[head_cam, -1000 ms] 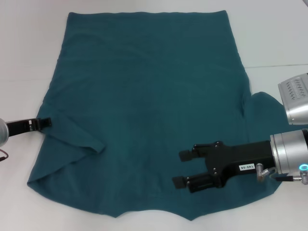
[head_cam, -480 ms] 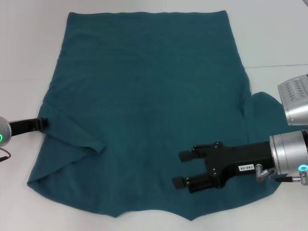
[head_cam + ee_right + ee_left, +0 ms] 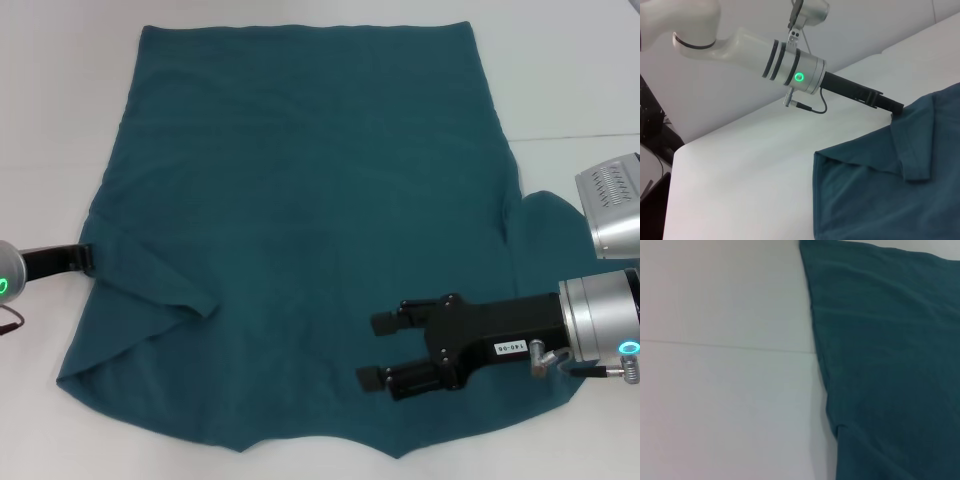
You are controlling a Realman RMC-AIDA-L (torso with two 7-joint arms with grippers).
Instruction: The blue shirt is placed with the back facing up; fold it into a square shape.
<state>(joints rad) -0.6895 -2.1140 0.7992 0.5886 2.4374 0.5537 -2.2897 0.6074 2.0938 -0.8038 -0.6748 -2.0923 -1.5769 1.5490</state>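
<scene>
blue shirt [image 3: 300,200] flat, right hand [image 3: 378,350] open above

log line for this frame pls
stage: fold start | shirt: flat on table, left sleeve folded in | left gripper: at shirt's left edge | right gripper: open, over lower right of shirt
</scene>
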